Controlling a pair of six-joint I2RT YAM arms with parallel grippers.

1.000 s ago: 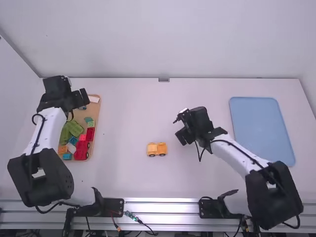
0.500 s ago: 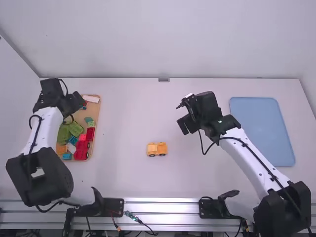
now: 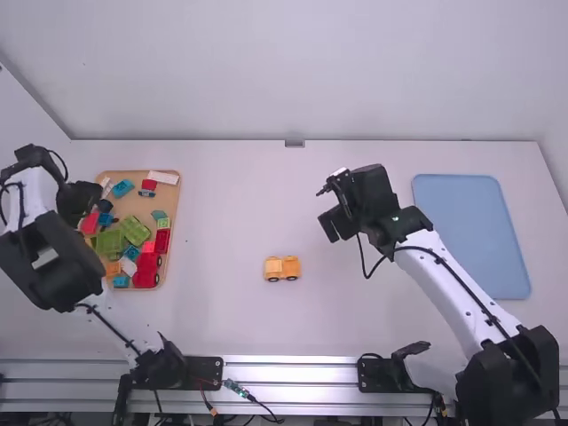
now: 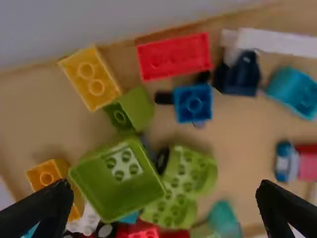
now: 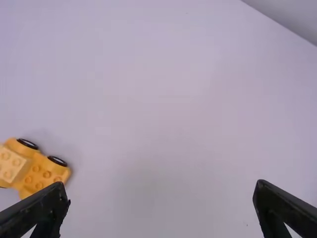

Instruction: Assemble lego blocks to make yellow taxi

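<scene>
High view: the part-built yellow car [image 3: 282, 268] stands upright on the bench [image 3: 231, 213], between the tray [image 3: 175, 200] and the right claw [image 5: 161, 186], well apart from the tray. The left claw [image 4: 162, 191] is over the tray, towards the side away from the car; its fingers stand wide with nothing between them. The right claw is likewise wide and empty, and it is the nearer of the two to the car.

Left wrist view: a yellow block [image 4: 90, 78] lies in the tray beside the edge away from the car, close against a small green block [image 4: 136, 109]. It is judged a likely next piece. It lies off the centre of the left claw, towards that edge. Its long axis runs aslant, nearer to square across the line joining the fingertips than along it.

Assessment: the left claw would need to shift towards that edge and turn slightly, so as to close squarely on the block's long sides. The green block leaves little room for a finger and could be knocked.
</scene>
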